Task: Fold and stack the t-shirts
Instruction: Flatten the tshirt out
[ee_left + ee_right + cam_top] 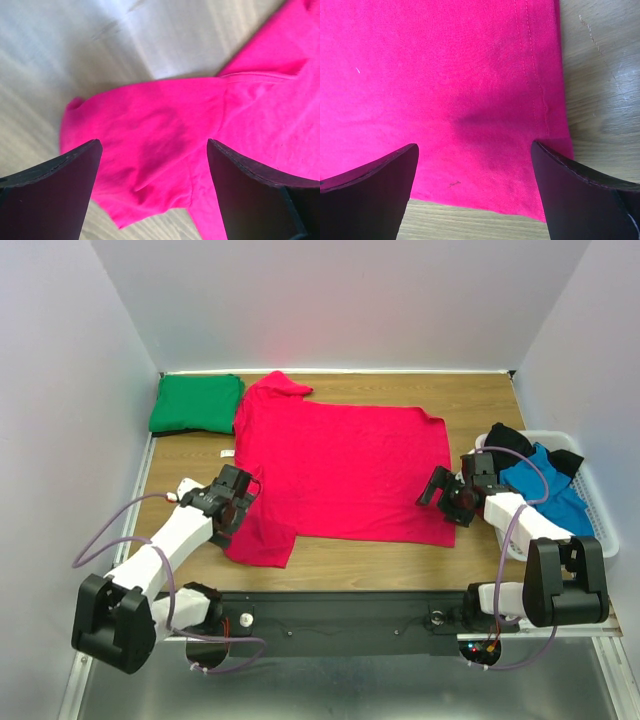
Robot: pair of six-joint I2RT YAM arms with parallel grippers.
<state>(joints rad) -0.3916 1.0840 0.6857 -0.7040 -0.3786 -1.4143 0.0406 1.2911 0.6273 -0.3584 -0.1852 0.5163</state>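
A crimson red t-shirt (340, 465) lies spread flat on the wooden table. My left gripper (237, 502) is open above its near left sleeve (150, 150). My right gripper (447, 498) is open above the shirt's near right hem corner (485, 130). A folded emerald green t-shirt (197, 403) lies at the far left corner. A bright blue t-shirt (548, 488) and a black t-shirt (508, 439) lie in the white basket (597, 502) at the right.
The white slatted basket stands against the right wall, close behind my right arm. White walls enclose the table on three sides. Bare wood (380, 565) shows along the near edge in front of the red shirt.
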